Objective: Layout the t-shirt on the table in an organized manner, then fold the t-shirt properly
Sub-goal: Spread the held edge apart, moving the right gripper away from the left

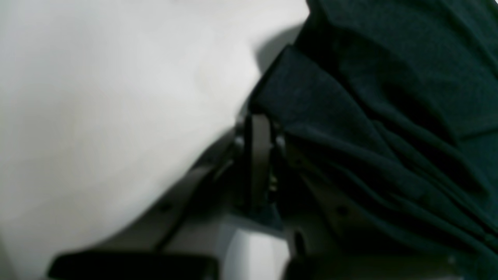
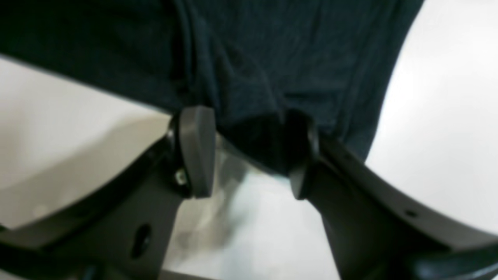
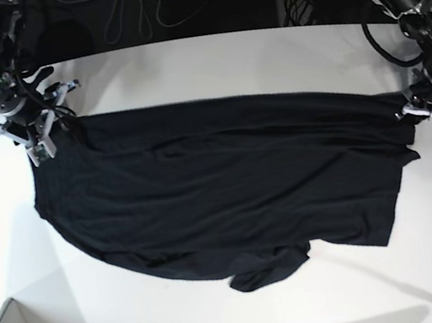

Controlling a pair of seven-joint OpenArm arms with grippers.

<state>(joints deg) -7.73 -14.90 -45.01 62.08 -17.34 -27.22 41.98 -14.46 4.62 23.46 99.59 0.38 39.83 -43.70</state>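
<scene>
Shirt [image 3: 228, 184] spread across table [image 3: 208, 63]; left gripper [image 1: 258, 128] clamped on shirt edge; right gripper [image 2: 249, 151] fingers held apart at shirt.

matt cloth t-shirt [image 3: 228, 184], smooth table [image 3: 208, 63]

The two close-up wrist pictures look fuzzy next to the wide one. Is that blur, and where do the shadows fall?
Left wrist view: soft all over, the pincer and t-shirt lack crisp edges. Right wrist view: the pincer is smeared, grey shadow beneath it on the table. Base view: sharper, edges bowed, the t-shirt almost featureless black.
</scene>
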